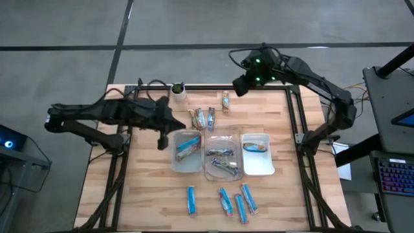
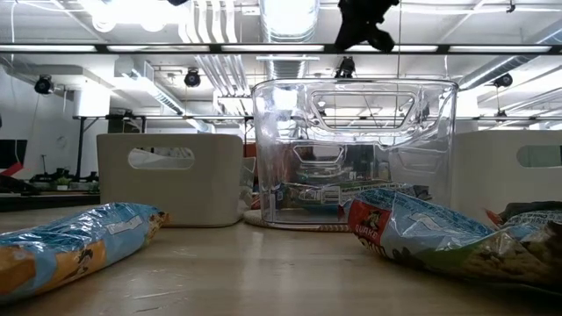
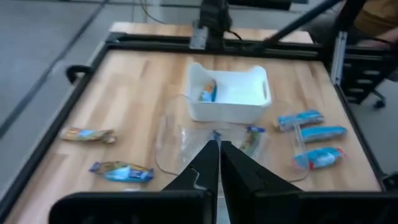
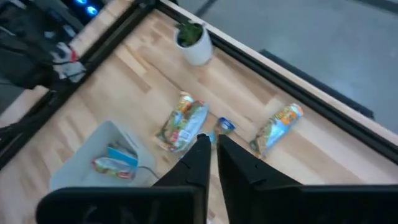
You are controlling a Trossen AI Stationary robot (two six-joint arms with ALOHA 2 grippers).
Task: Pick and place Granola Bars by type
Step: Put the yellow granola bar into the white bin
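Granola bars lie in 3 places on the wooden table (image 1: 149, 194). Toward the far edge, near the small white pot with a plant (image 1: 177, 91), sit 3 loose bars (image 1: 204, 118) close together, with 1 brown-orange bar (image 1: 225, 100) just beyond them. Along the near edge 4 blue bars (image 1: 223, 199) rest in a loose row, the leftmost one apart from the other 3.

Between these groups stand 3 trays side by side. The left tray (image 1: 176, 160) holds 2 bars. The clear middle tray (image 1: 210, 172) holds 2 bars (image 1: 222, 160). The white right tray (image 1: 270, 168) holds 1 bar (image 1: 257, 147).

The left gripper (image 1: 162, 137) hangs just beside the left tray's outer wall, fingers pressed together and holding nothing. The right gripper (image 1: 239, 85) hovers over the far edge of the table, past the brown-orange bar, fingers all but together and empty.

Bare wood lies wide on the table's left side and in the near left corner. A black frame rail (image 1: 292, 129) runs along the right edge, close to the white tray.
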